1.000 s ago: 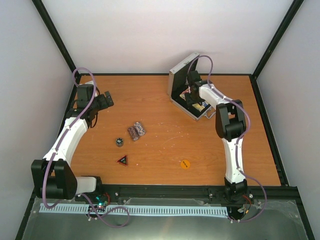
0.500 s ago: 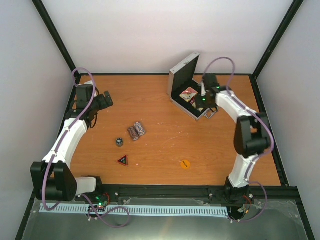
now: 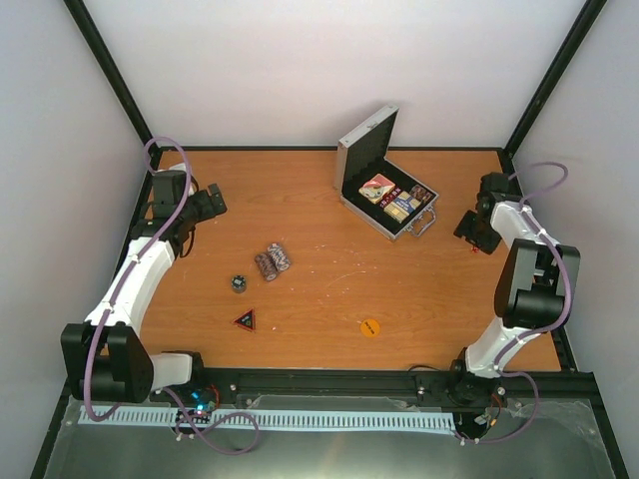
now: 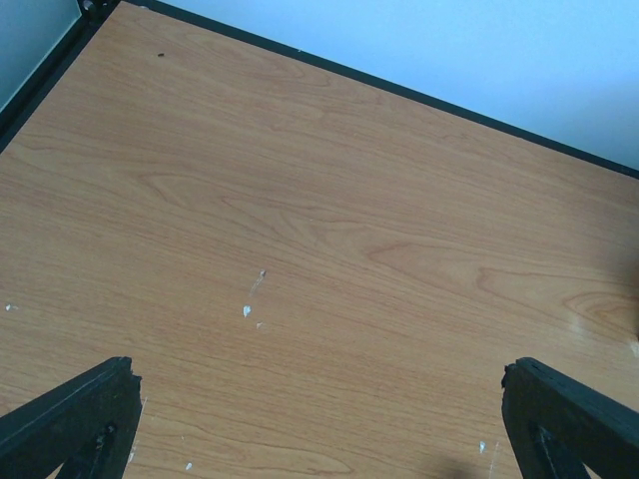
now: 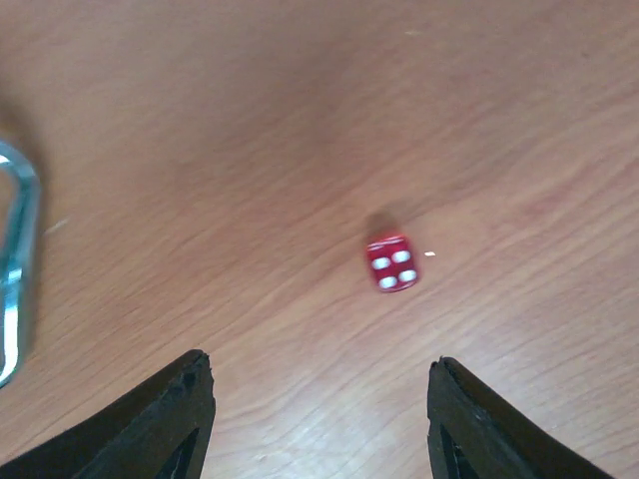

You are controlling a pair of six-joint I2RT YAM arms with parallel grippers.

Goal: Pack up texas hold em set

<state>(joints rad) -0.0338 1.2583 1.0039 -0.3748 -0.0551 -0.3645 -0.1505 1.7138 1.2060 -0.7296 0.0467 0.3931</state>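
Note:
The silver case (image 3: 351, 160) stands open at the back of the table, with a card deck (image 3: 377, 188) and chips (image 3: 409, 203) in its black tray. Two striped chip stacks (image 3: 273, 260) lie left of centre, with a small dark piece (image 3: 239, 283), the dark triangle (image 3: 245, 319) and the orange disc (image 3: 369, 326) nearer the front. A red die (image 5: 391, 263) lies on the table just ahead of my right gripper (image 5: 321, 374), which is open and empty, right of the case. My left gripper (image 4: 319, 399) is open over bare wood at the far left.
The case's metal handle (image 5: 15, 269) sticks out at the left edge of the right wrist view. Black frame rails (image 3: 519, 200) and white walls enclose the table on three sides. The left arm (image 3: 140, 269) runs along the left edge.
My right arm has swung out of the open case to the right and now hovers low over the table beside the die. The left arm has not moved.

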